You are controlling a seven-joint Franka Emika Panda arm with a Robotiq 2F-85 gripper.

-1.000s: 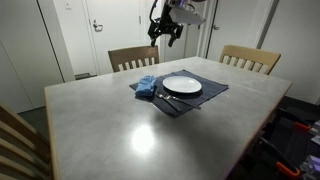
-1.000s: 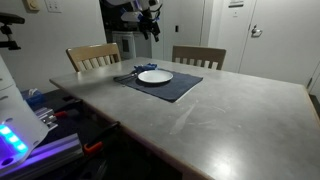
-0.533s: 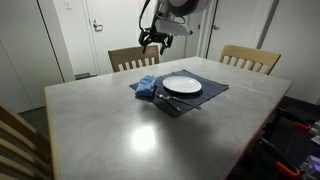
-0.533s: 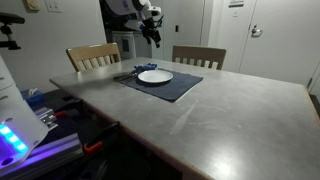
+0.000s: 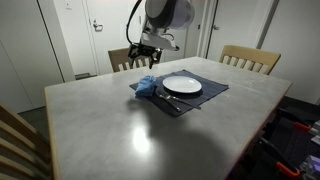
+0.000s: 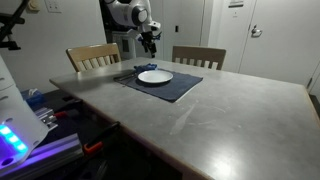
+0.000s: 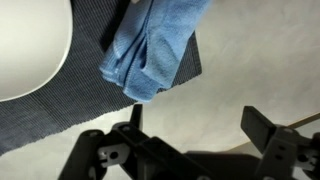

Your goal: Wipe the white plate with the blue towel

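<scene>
- While the pincer (image 5: 143, 56) hangs in the air over the far side of the grey table (image 5: 120, 135), its jaws stand wide apart and nothing is between them
- From the wrist view, the pincer (image 7: 195, 128) enters from the bottom edge, and its dark fingers (image 7: 262, 135) frame a bare stretch of tabletop
- The blue towel (image 7: 150, 50) lies as a soft, folded wad above that gap and towards the left-hand finger; its lowest fold ends just short of the finger, with no contact to be seen
- Part of the towel rests on the dark placemat (image 7: 60, 115) and part spills over the mat's edge onto the table
- The white plate (image 7: 30, 45) shows only as a curved piece at the upper left of the wrist view, on the mat, near the towel but clear of the pincer
- In an exterior view the blue towel (image 5: 147, 86) sits at the mat's corner just beside the white plate (image 5: 182, 85), with the pincer above it and a little behind, well clear
- In an exterior view the pincer (image 6: 150, 42) hovers above and behind the white plate (image 6: 154, 76), which lies flat on the placemat (image 6: 178, 88)
- A wooden chair (image 5: 250, 58) stands at the table's far side
</scene>
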